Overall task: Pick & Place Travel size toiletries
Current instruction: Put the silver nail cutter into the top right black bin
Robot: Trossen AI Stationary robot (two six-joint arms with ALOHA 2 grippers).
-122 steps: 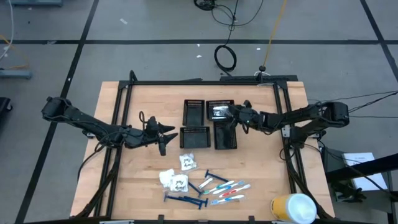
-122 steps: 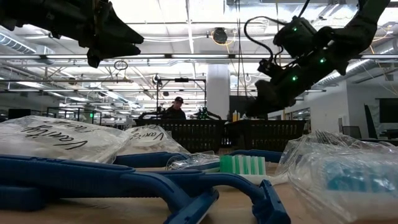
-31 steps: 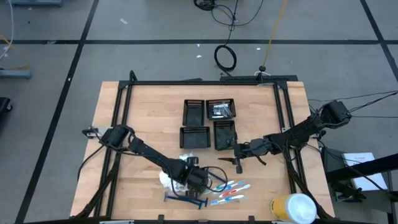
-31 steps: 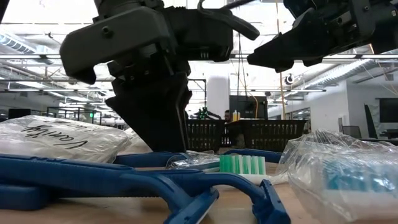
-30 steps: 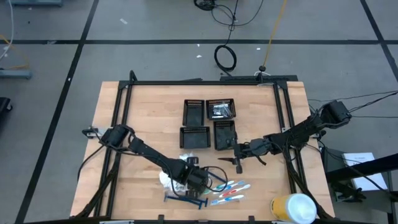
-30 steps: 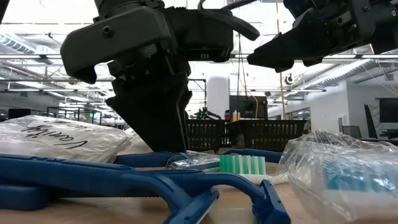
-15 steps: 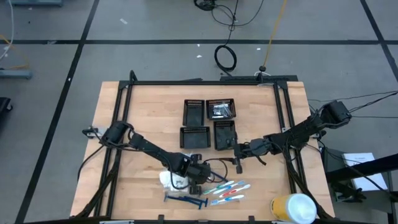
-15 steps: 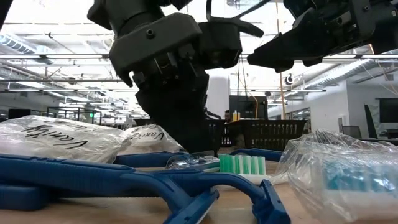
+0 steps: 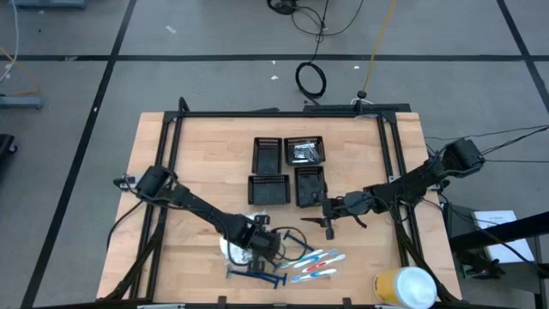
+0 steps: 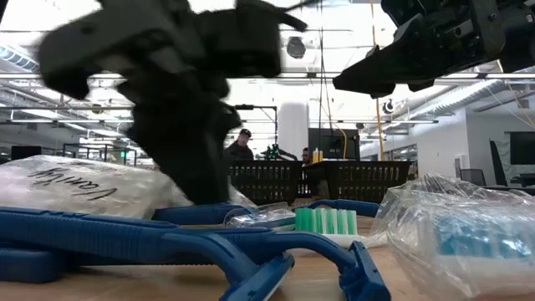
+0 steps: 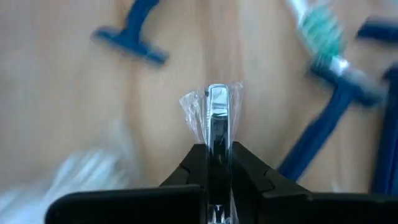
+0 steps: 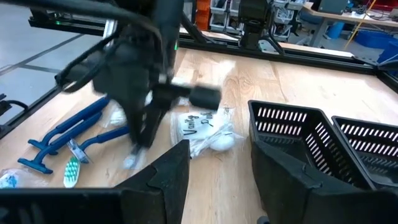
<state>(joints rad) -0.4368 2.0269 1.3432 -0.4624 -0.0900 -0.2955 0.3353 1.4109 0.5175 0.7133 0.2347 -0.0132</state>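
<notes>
A small silvery piece in clear wrap [image 11: 216, 112] is clamped between the fingers of the left gripper [image 11: 217, 152], which is clenched on it. The piece projects past the fingertips above the wooden table [image 9: 197, 154]. In the high view the left gripper [image 9: 273, 249] sits among the loose toiletries, on the side of the four black mesh trays [image 9: 290, 172] nearest the table's front edge.

Nearer that edge than the trays lie the blue razors [image 9: 256, 275], the toothbrushes [image 9: 316, 261] and the white crinkly packets [image 9: 232, 249]. A teal-bristled toothbrush [image 11: 320, 28] and one blue razor [image 11: 132, 34] lie close to the held piece.

The right gripper [image 9: 328, 221] hangs just beside the trays' front right corner, fingers parted and holding nothing. A yellow-and-white cylinder [image 9: 403, 287] stands at the table's front right corner, well apart from the trays.
</notes>
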